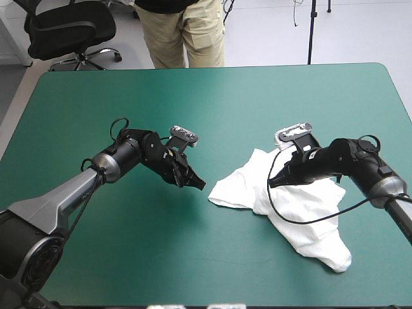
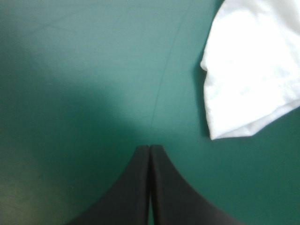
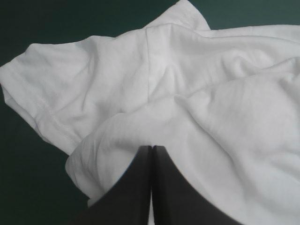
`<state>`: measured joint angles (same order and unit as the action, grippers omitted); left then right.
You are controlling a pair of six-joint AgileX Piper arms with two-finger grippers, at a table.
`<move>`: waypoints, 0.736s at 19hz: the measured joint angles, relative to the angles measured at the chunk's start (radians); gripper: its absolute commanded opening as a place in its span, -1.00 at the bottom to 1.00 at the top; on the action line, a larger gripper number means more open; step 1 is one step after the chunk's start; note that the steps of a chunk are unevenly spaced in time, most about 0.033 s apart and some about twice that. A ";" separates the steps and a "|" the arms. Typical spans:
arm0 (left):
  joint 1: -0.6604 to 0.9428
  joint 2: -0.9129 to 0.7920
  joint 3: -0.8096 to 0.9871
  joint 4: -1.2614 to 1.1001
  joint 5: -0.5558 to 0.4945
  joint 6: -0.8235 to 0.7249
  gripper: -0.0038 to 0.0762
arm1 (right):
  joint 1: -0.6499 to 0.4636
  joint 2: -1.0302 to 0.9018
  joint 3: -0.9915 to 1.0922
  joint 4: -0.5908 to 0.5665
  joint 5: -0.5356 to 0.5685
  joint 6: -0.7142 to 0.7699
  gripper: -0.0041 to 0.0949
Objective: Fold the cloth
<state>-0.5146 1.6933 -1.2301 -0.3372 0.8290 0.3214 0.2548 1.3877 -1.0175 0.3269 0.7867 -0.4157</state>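
Observation:
The white T-shirt [image 1: 293, 199] lies as a crumpled heap on the teal-green cover, right of the table's middle. My left gripper [image 1: 199, 185] is shut and hovers low over bare cover, a little short of the shirt's near sleeve corner. In the left wrist view that gripper [image 2: 149, 148] forms one pointed arch, with the T-shirt [image 2: 253, 70] ahead and off to one side. My right gripper [image 1: 273, 182] sits over the heap's upper part. Its tips [image 3: 152, 148] meet above rumpled folds of the T-shirt [image 3: 140, 79], and no fabric shows between them.
The teal-green cover [image 1: 193, 109] stretches bare across the far half and the left side. A person stands beyond the table's far edge, away from its top. A black office chair [image 1: 67, 29] is off the far left corner.

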 measured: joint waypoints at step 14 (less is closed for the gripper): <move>0.000 -0.259 -0.001 0.400 0.007 -0.182 -0.95 | 0.000 0.000 0.000 0.000 0.011 0.000 -0.94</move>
<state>-0.5146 1.4348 -1.2310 0.0633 0.8364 0.1395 0.2548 1.3877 -1.0175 0.3269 0.7973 -0.4157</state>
